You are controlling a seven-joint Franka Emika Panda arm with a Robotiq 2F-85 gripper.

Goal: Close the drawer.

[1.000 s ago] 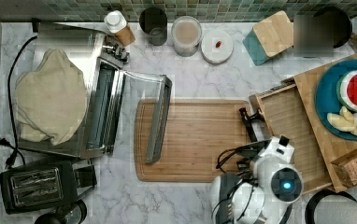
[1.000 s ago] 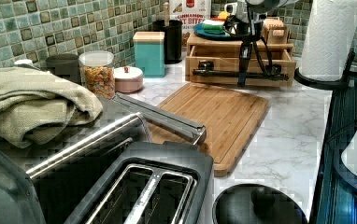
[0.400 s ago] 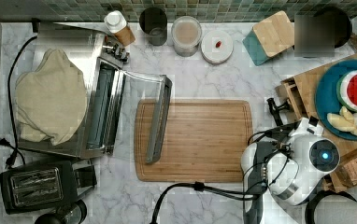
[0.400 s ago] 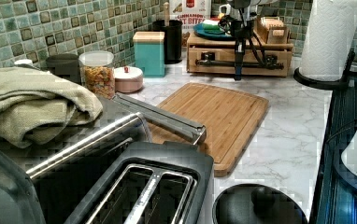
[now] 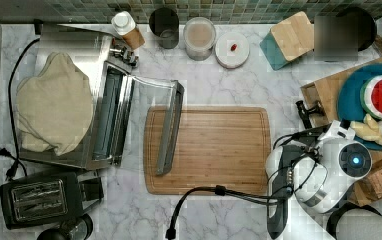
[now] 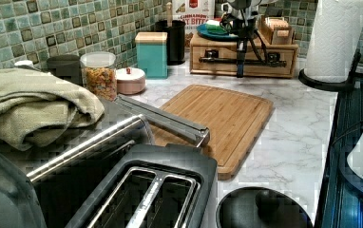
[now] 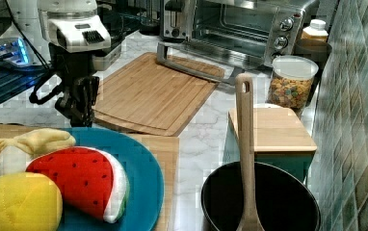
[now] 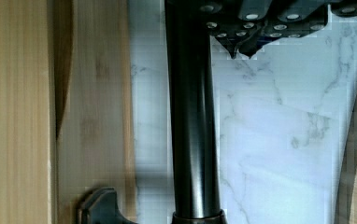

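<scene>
Drawer (image 6: 243, 59) sits pushed into the wooden stand at the left view's far counter end, front flush. Gripper (image 6: 240, 57) hangs at the drawer's dark handle (image 8: 193, 121); finger opening: cannot tell. Board (image 5: 209, 149) lies just beside the stand

I see white marble countertop (image 5: 219, 85) veined in grey, and on it a honey-brown cutting board (image 5: 214, 147) with fine straight grain. Behind the board, green-and-teal mosaic wall tiles (image 6: 51, 28) with pale grout. Beside the board, the silver toaster oven (image 5: 104, 117) carries a beige-olive towel (image 5: 54, 110). Past the board's other end, the pale bamboo drawer (image 6: 243, 59) has a black handle (image 6: 241, 61). Above it, a teal plate (image 7: 138, 173) holds a red watermelon slice (image 7: 81, 180), black-seeded, white-and-green rind, plus a quilted yellow toy (image 7: 13, 204). My arm (image 5: 339, 167) is white with a blue light.
</scene>
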